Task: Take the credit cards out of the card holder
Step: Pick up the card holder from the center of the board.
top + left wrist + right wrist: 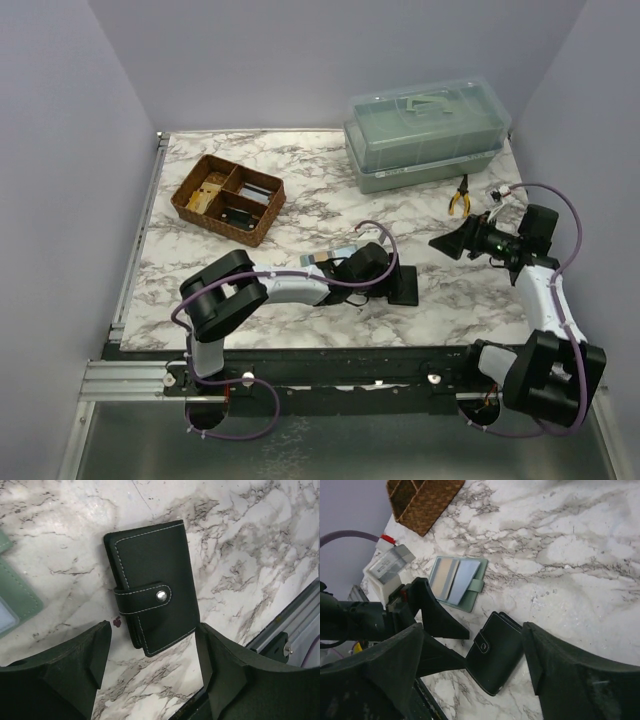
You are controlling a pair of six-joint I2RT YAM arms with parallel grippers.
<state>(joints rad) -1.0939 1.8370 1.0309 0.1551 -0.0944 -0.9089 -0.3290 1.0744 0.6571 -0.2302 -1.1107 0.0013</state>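
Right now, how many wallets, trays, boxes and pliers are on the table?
2 wallets: black wallet, green wallet
1 tray
1 box
1 pliers
Total: 5

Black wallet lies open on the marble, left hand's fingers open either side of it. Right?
No. The black wallet is closed, its strap snapped shut; the left wrist view shows it. The rest holds: it lies on the marble, with the left hand open either side of it.
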